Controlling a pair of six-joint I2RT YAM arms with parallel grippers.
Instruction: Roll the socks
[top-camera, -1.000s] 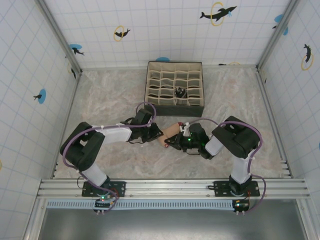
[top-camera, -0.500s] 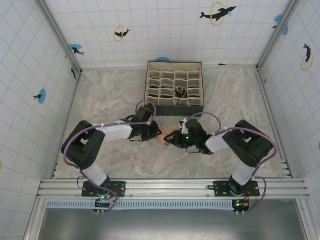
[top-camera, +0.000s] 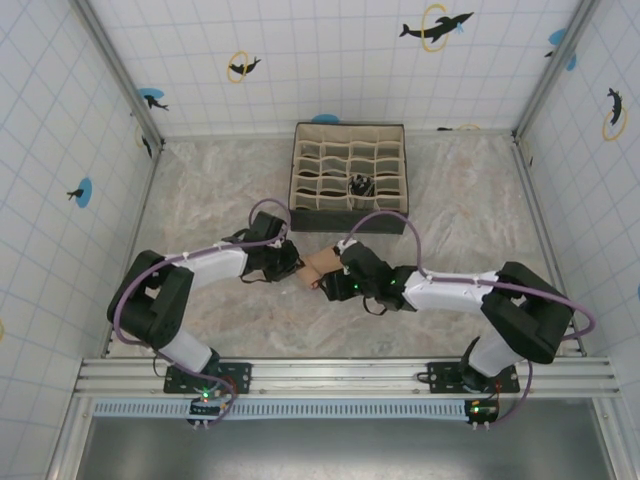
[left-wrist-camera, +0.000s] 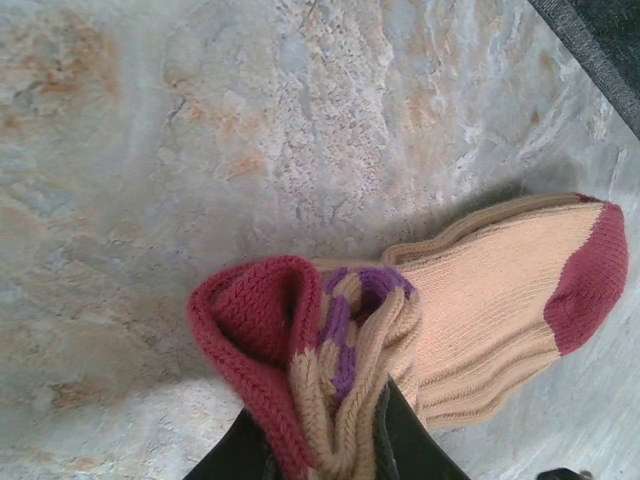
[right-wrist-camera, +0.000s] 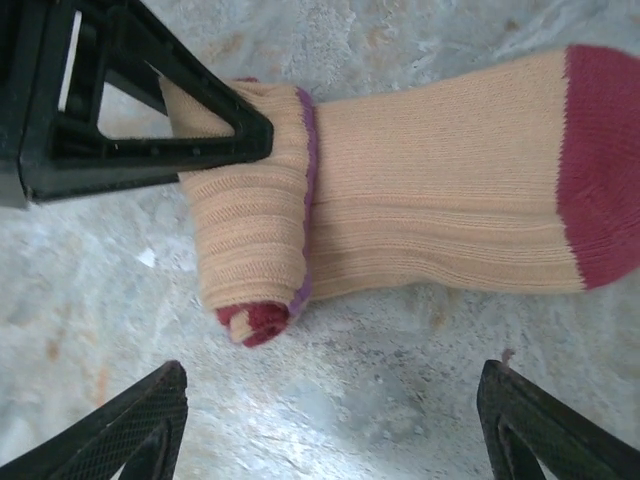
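Note:
The peach sock (top-camera: 320, 261) lies on the marble table between both grippers. Its cuff end is rolled into a short bundle (right-wrist-camera: 250, 250); the dark red toe (right-wrist-camera: 600, 170) lies flat to the right. My left gripper (left-wrist-camera: 322, 440) is shut on the rolled end, pinching the red cuff and purple stripes (left-wrist-camera: 345, 330). In the top view the left gripper (top-camera: 289, 264) sits at the sock's left end. My right gripper (right-wrist-camera: 335, 430) stands open just in front of the roll, touching nothing, and it (top-camera: 332, 284) sits near the sock's front edge. A dark striped sock (top-camera: 360, 185) rests in an organizer cell.
The fabric organizer box (top-camera: 350, 142) with several cells stands at the back centre, just behind the sock. Tiled walls close in the table on the left, back and right. The left gripper's black finger (right-wrist-camera: 130, 110) crosses the right wrist view's upper left.
The right gripper has opened and let go of the sock, and has risen a little. The left gripper has shifted slightly left with the rolled end in it.

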